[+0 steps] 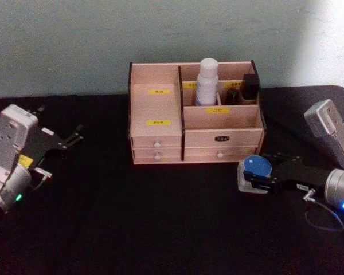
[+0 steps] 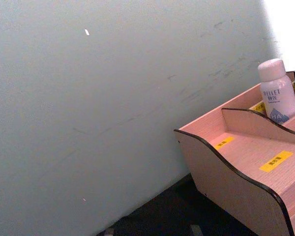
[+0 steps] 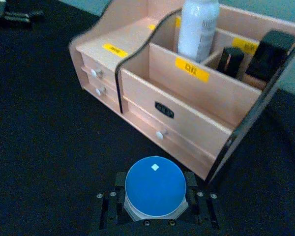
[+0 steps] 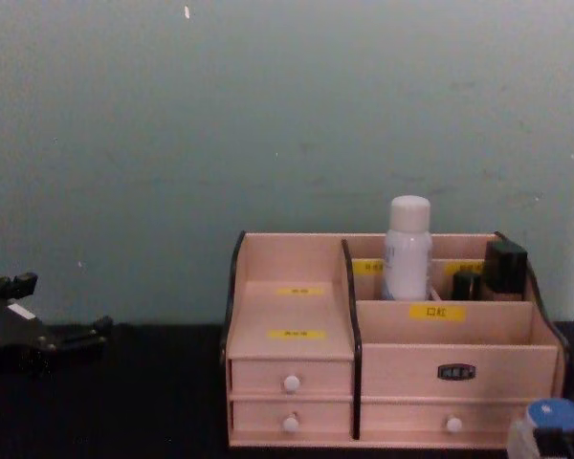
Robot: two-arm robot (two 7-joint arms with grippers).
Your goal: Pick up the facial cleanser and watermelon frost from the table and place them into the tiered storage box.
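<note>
Far at the 9 o'clock side of the black bench (image 1: 132, 223), well apart from everything else, the left hand (image 1: 62, 136) hangs with its two fingers spread wide and nothing between them. In the middle, toward 12 o'clock and near the pale wall, stands the tiered storage box (image 1: 157, 143), with its drawers facing the robot. Its left part is a stepped open tray with yellow labels, and its right part has a low front compartment and smaller rear ones behind it. The facial cleanser (image 1: 206, 80) stands upright in a rear compartment, just right of the black divider, with its cap above the box's back wall. At 3 o'clock from it, in the neighbouring rear compartments, are two small black bottles (image 1: 246, 89). At about 4 o'clock from the box, just beside its right front corner, the right hand (image 3: 155, 209) holds the watermelon frost (image 3: 155, 184) between its fingers, blue lid up; whether the jar touches the bench I cannot tell
</note>
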